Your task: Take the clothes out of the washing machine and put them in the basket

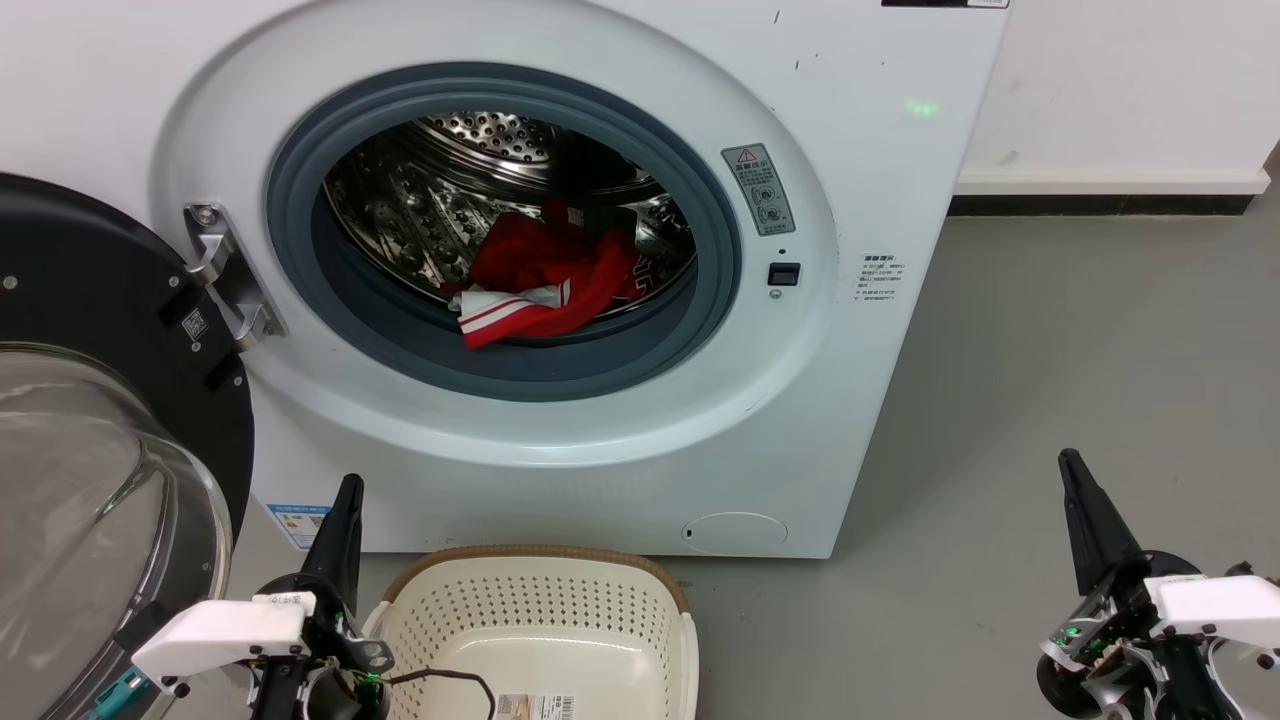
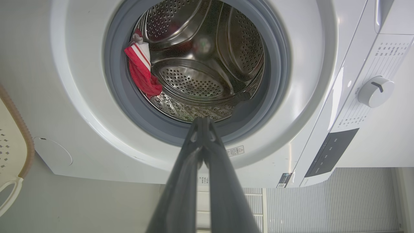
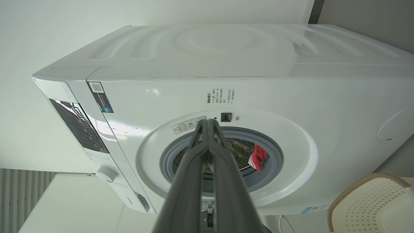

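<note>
So the clothes [image 1: 545,275] are sitting in the washing machine [image 1: 880,150], bunched up at the bottom of the drum [image 1: 450,200] just behind the grey door ring [image 1: 300,210]. It's red fabric, with a white bit with red stripes poking toward the front. Can't tell how many pieces are in that heap. The basket [image 1: 540,600] is on the floor [image 1: 1050,350] right in front of the machine, below the opening, with a label sticker [image 1: 535,707] on its base. Its near end is cut off by the frame edge.

Head view gives you the door [image 1: 90,290] swung wide open on the hinge [image 1: 225,270] side of the machine, also cut off. The left wrist view picks up the control panel [image 2: 330,152] and dial [image 2: 375,91], and the right wrist view catches the machine's front and side. In the right wrist view just a sliver of red peeks past the ring.

Left gripper [image 1: 349,487] hangs in front of the machine below the hinge, beside the basket. Right gripper [image 1: 1068,460] is over the floor past the machine's other corner. Both have their fingers pressed together, tips touching. Sticker text on the machine's front is too small to read.
</note>
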`<state>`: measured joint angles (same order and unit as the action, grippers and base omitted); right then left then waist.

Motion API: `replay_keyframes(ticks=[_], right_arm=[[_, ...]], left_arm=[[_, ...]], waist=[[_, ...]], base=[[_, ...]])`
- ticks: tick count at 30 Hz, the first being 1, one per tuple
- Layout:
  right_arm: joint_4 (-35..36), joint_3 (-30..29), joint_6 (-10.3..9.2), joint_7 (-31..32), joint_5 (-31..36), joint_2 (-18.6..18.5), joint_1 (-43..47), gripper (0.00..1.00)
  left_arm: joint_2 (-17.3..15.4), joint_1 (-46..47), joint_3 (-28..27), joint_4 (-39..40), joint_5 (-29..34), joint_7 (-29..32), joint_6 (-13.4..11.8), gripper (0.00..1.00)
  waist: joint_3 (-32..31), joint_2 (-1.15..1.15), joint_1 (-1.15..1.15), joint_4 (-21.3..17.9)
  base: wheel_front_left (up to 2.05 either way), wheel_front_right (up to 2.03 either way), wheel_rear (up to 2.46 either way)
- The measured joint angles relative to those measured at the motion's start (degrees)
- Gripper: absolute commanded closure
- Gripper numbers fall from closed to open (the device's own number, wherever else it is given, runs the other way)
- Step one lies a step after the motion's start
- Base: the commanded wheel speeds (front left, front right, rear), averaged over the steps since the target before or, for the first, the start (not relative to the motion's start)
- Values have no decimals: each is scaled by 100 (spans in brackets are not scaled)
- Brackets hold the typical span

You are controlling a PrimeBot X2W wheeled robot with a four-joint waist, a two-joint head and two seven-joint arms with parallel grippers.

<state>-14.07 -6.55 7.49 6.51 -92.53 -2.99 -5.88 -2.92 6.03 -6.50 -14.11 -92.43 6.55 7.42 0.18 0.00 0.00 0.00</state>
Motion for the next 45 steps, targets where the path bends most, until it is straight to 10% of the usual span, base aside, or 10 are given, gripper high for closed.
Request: replay_keyframes(ticks=[26, 27, 45], right_arm=[[0, 0, 0, 0, 0, 0, 0, 100], [0, 0, 0, 0, 0, 0, 0, 0], [187, 4, -1, -409, 872, 12, 183, 0]], left_arm=[[0, 0, 0, 0, -1, 0, 0, 100], [0, 0, 0, 0, -1, 0, 0, 0], [19, -43, 382, 35, 965, -420, -11, 0]], waist=[[0, 0, 0, 0], [0, 0, 0, 0], [30, 0, 0, -13]], base=[[0, 0, 0], [0, 0, 0], [0, 0, 0]])
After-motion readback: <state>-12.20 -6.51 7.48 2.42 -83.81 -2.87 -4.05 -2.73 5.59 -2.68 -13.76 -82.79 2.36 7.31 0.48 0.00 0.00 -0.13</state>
